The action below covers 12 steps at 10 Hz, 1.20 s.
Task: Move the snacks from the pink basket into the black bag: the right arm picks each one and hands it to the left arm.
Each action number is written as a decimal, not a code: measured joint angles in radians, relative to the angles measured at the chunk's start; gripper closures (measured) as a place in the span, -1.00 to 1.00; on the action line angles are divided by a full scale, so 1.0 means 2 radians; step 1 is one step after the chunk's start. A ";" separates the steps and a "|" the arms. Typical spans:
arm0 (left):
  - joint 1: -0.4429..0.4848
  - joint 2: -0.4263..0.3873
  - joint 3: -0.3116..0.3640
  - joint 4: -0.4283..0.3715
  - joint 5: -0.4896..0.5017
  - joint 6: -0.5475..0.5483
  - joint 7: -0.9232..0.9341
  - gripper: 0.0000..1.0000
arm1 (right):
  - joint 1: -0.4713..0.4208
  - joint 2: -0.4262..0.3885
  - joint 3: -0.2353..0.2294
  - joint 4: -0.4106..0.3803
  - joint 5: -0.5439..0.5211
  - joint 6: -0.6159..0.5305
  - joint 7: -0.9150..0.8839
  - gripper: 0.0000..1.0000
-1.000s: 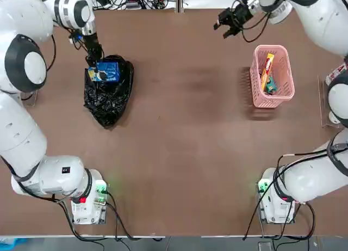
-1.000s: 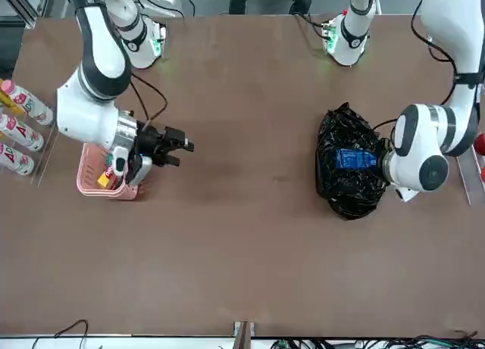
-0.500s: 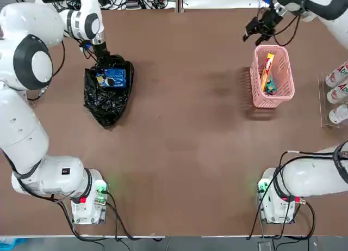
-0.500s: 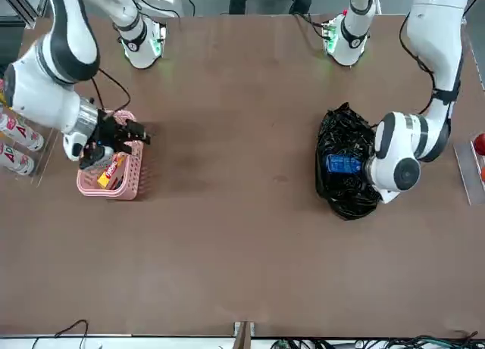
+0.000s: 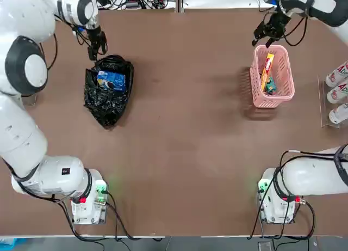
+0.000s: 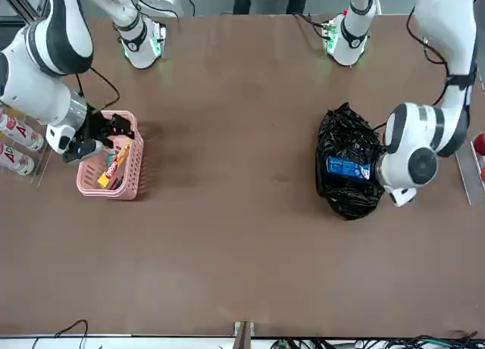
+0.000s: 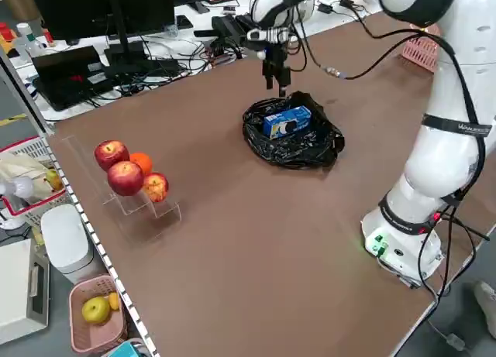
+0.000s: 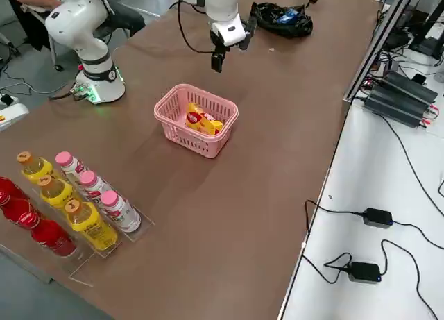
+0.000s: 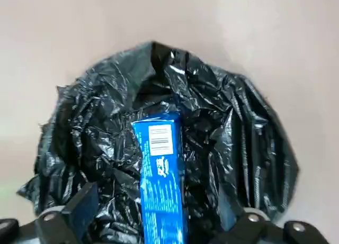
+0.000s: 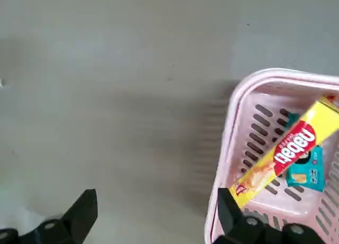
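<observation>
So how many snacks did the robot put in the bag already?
One: the blue snack pack lies in the wrinkled black plastic bag, with the open left gripper above it. Nothing is held now. The open right gripper is beside the pink lattice basket, where the long yellow pack and small teal pack wait.

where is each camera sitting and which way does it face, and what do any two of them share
Top: overhead, looking down; both arms, bases nearest.
Front: across the table, facing the robot; both arms.
Left side: raised, over the black bag; left arm.
Right side: raised, over the pink basket; right arm.
Left wrist: down at the blue pack; open left gripper.
Right wrist: open right gripper by the basket.
Top and front share bag and basket.
</observation>
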 joint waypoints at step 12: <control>0.033 -0.128 -0.003 0.210 -0.111 -0.241 0.542 -1.00 | -0.027 -0.017 0.002 -0.076 -0.080 0.060 0.386 -1.00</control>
